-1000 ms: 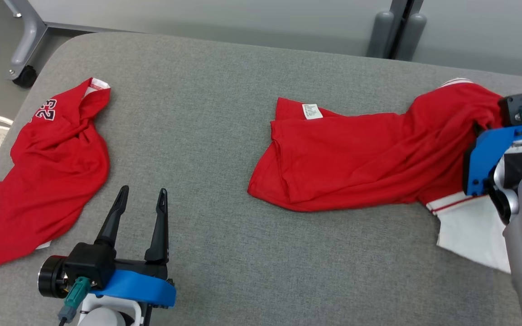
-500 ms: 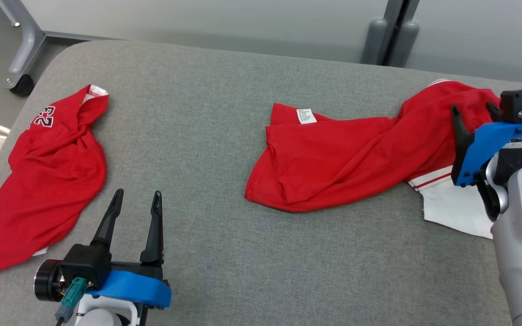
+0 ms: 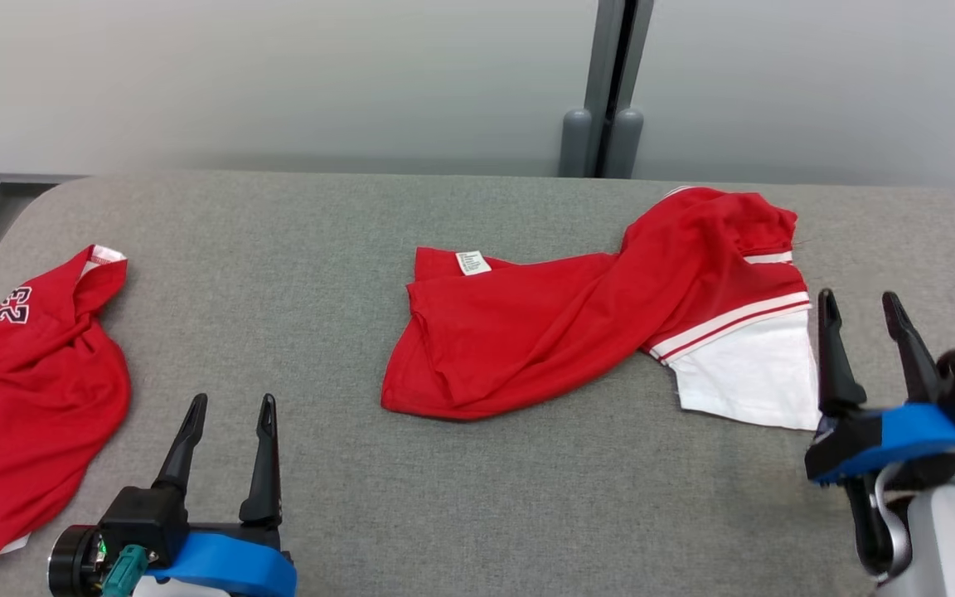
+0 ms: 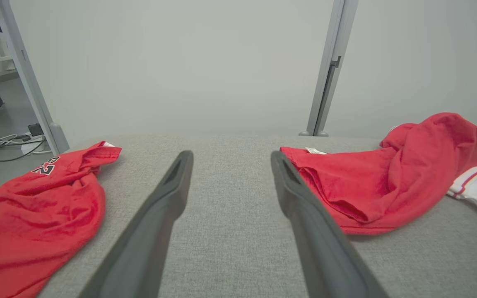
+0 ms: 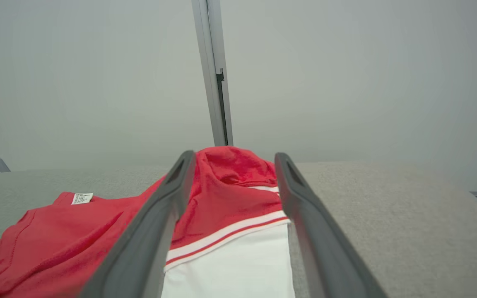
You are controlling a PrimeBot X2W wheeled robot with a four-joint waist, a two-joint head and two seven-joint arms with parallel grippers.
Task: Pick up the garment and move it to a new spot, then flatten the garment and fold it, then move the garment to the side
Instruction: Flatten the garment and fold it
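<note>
Grey padded tabletop (image 3: 477,497), rounded corner at far left. The shirt (image 3: 544,332) lies right of the tabletop's centre, nearer the far edge than the near one. It is crumpled and unfolded. Its red body is stretched out towards the left, with a small white label (image 3: 471,262) showing at its far-left corner. Its right end is bunched into a raised hump close to the far edge. A white panel (image 3: 747,377), bordered by white and red stripes, lies flat at the shirt's near-right end. Right gripper (image 3: 859,297): near the right end of the tabletop, just beside the right edge of the white panel, fingers pointing towards the far edge and spread wide apart. In the right wrist view the red hump and the white panel show through the gap between the fingers. Neither finger touches cloth. Left gripper (image 3: 233,402): over the near-left part of the tabletop, fingers spread, bare grey surface between them, well apart from the shirt. A second red shirt (image 3: 30,390), with a number printed near its far end, lies rumpled along the left edge of the tabletop, well apart from the first. A grey post (image 3: 606,91) stands behind the far edge against a pale wall.
</note>
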